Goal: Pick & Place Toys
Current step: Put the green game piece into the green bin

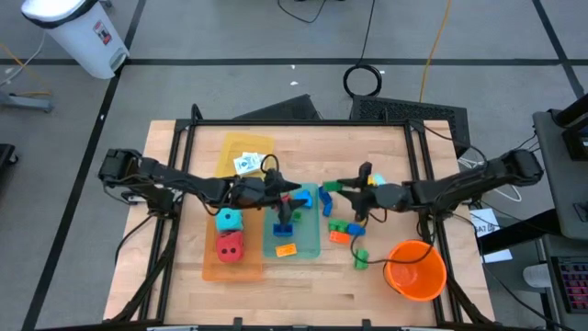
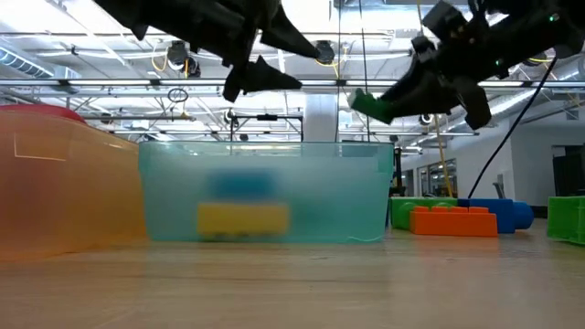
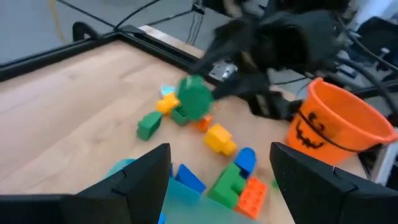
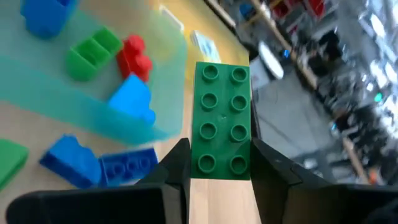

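A teal tray (image 2: 265, 192) fills the middle of the frame, with blurred blue and yellow shapes showing through its wall. An orange tray (image 2: 64, 183) stands at the left edge. At upper left the left gripper (image 2: 274, 55) hangs with its fingers spread. At upper right the right gripper (image 2: 388, 100) clamps a green brick (image 2: 370, 107). Orange, green and blue bricks (image 2: 457, 217) lie at lower right.

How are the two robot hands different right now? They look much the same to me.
The right gripper has its jaws shut on a green brick, lifted above the table; the left gripper holds nothing, its jaws open. The right one hangs beside the teal tray, the left one over it. Both are dark, two-fingered and raised off the table.
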Controlling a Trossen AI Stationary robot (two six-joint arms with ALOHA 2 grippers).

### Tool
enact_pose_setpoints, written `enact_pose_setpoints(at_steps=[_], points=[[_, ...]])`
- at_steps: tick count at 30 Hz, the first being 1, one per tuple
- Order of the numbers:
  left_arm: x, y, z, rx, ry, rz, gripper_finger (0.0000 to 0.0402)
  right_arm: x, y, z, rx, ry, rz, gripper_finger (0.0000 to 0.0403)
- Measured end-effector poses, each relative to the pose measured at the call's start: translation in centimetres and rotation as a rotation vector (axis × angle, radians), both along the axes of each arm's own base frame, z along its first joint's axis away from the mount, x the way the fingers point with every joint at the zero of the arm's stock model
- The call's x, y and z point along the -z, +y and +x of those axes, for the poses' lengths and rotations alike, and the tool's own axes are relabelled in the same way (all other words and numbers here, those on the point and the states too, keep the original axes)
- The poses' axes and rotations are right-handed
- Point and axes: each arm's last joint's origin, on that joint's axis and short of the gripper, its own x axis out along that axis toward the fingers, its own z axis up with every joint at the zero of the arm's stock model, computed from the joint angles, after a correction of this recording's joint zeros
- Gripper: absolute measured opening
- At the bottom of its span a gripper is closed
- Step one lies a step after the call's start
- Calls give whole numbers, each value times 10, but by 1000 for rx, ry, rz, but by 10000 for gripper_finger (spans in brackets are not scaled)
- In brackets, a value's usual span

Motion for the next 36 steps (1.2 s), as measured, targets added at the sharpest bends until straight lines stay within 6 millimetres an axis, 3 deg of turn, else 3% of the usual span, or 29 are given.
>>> enact_pose_setpoints(at_steps=[8,23,31,36], points=[[18,5,19,-16,-87,-8,280,4,18,19,-94,-59,-137,87],[24,8,25,-15,-122,-28,280,6,19,27,-76,-123,-146,87],[33,6,58,14,-103,-27,280,8,20,29,-79,-117,-152,87],[31,7,64,15,-78,-26,280,9,20,29,-80,-101,-159,87]])
